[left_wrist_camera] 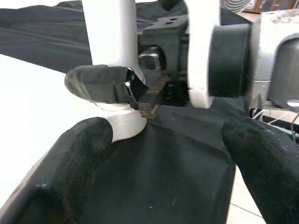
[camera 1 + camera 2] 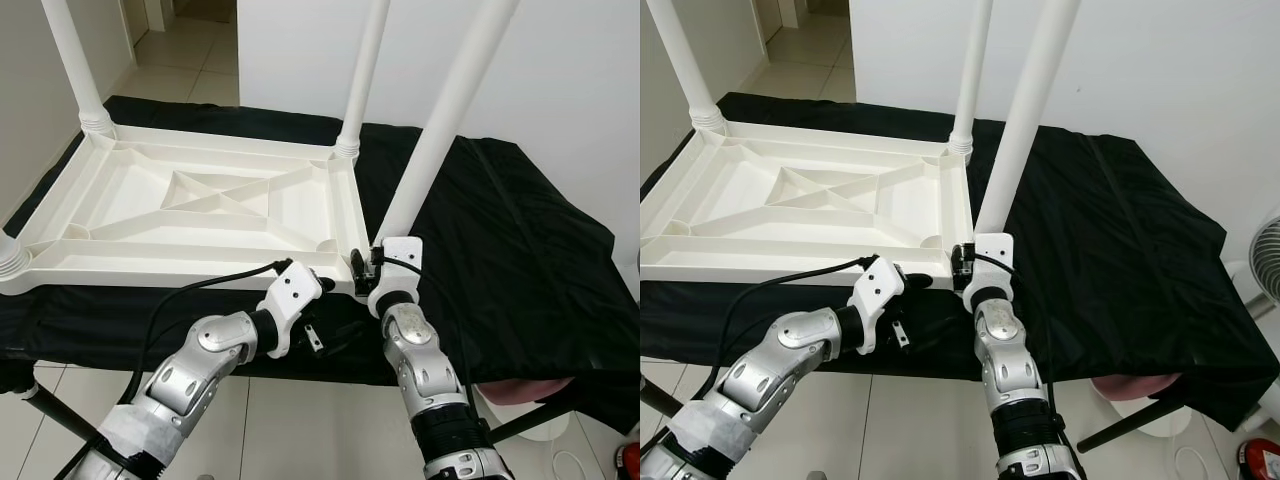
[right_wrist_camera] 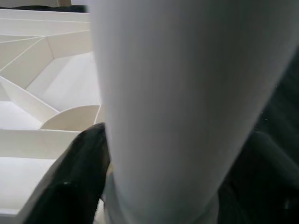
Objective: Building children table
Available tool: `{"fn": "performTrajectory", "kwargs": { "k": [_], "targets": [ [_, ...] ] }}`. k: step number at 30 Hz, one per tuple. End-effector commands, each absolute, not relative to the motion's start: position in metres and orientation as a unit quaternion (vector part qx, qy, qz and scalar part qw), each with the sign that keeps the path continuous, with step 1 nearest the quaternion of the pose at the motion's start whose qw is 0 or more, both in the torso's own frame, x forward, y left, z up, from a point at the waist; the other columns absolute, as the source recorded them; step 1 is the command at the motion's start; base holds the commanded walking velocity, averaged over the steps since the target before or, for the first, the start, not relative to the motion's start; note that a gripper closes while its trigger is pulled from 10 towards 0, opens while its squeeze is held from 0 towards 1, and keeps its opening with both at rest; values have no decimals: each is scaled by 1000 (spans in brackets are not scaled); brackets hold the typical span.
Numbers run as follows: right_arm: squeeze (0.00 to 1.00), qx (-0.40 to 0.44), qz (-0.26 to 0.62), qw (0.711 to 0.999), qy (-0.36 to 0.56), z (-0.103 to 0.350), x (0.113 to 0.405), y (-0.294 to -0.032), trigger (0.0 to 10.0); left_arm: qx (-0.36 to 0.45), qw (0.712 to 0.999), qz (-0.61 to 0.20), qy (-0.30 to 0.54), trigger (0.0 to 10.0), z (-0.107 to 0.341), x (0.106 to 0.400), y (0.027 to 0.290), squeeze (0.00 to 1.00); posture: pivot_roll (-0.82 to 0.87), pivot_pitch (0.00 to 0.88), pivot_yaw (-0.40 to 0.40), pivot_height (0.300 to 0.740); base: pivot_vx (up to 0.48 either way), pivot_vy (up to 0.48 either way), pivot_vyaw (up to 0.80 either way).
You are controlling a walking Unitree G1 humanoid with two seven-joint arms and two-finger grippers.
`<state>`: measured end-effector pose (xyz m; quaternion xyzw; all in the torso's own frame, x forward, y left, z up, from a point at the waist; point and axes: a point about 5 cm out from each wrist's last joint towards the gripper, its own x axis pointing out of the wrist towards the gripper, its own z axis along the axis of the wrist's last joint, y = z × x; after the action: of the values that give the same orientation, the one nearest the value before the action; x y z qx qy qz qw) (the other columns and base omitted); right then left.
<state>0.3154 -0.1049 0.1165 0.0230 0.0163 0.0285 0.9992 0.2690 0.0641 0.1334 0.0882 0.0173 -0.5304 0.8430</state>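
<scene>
A white plastic children's table (image 2: 150,272) lies upside down on a black-covered surface (image 2: 520,240). White legs stand in its far-left corner (image 2: 75,60) and far-right corner (image 2: 362,70); another leg base (image 2: 8,255) shows at the near-left corner. A fourth leg (image 2: 440,130) leans to the right over the near-right corner. My right gripper (image 2: 365,268) is shut on the foot of this leg (image 3: 173,107), right at the corner socket. My left gripper (image 2: 318,335) hangs open just below the table's near edge, beside the right one, fingers (image 1: 70,163) wide apart.
The black cloth drapes over the front edge and spreads far to the right. A white wall stands behind, with tiled floor and a doorway at the far left. A fan (image 2: 1265,260) and a red object (image 2: 1260,460) are on the floor at the right.
</scene>
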Motion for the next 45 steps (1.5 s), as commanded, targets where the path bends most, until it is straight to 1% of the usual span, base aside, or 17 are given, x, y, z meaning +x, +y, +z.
{"fn": "performTrajectory", "kwargs": {
  "k": [1,8,9,10,16,17,22,24,28,32,33,35,36,37,39,40,45],
  "targets": [
    [1000,32,38,998,36,107,312,-111,10000,96,811,-576,21,10000,132,264,60,0,-27,0,-86,740,0,0,0],
    [1000,19,83,996,24,111,317,-120,10000,95,812,-576,21,10000,131,262,60,0,-22,0,-89,740,0,0,0],
    [561,17,101,995,19,112,319,-123,10000,94,812,-576,21,10000,131,262,59,0,-22,0,-89,740,0,0,0],
    [0,7,115,993,9,114,321,-126,10000,93,812,-576,21,10000,131,262,59,0,-23,0,-90,740,0,0,0],
    [0,-20,201,979,-16,121,330,-131,10000,98,809,-579,18,10000,131,263,56,0,-22,0,-92,740,0,0,0],
    [0,-20,201,979,-16,121,330,-131,10000,98,809,-579,18,10000,131,263,56,0,-22,0,-92,740,0,0,0],
    [0,-38,283,958,-14,121,335,-128,10000,98,809,-579,17,10000,131,263,55,0,-14,0,-93,740,0,0,0],
    [0,-39,294,955,-14,121,336,-127,10000,98,810,-578,17,10000,131,263,56,0,-14,0,-93,740,0,0,0],
    [0,-51,348,936,-9,119,340,-120,10000,97,812,-575,16,10000,132,263,57,0,-7,0,-90,740,0,0,0],
    [0,-63,364,929,-2,116,342,-117,10000,98,813,-573,15,10000,133,264,57,0,0,0,-90,740,0,0,0],
    [0,-74,376,924,-2,116,344,-115,8863,98,814,-572,14,10000,134,264,57,0,3,0,-91,740,0,0,0],
    [0,-75,380,922,-2,116,345,-115,8863,98,815,-571,14,10000,134,265,57,0,3,0,-91,740,0,0,0],
    [0,-78,383,921,1,116,346,-115,4353,98,815,-570,14,10000,134,265,57,0,6,0,-91,740,0,0,0],
    [0,-80,387,919,5,115,347,-115,3098,98,816,-569,13,10000,134,265,57,0,8,0,-91,740,0,0,0],
    [0,-82,389,918,8,115,348,-116,3098,98,816,-569,13,10000,134,265,58,0,8,0,-91,740,0,0,0],
    [0,-84,390,917,11,115,349,-116,0,98,817,-569,13,10000,135,265,58,0,8,0,-91,740,0,0,0],
    [0,-87,398,913,11,114,350,-118,0,97,817,-569,13,10000,134,264,57,0,8,0,-90,740,0,0,0]
  ]
}}
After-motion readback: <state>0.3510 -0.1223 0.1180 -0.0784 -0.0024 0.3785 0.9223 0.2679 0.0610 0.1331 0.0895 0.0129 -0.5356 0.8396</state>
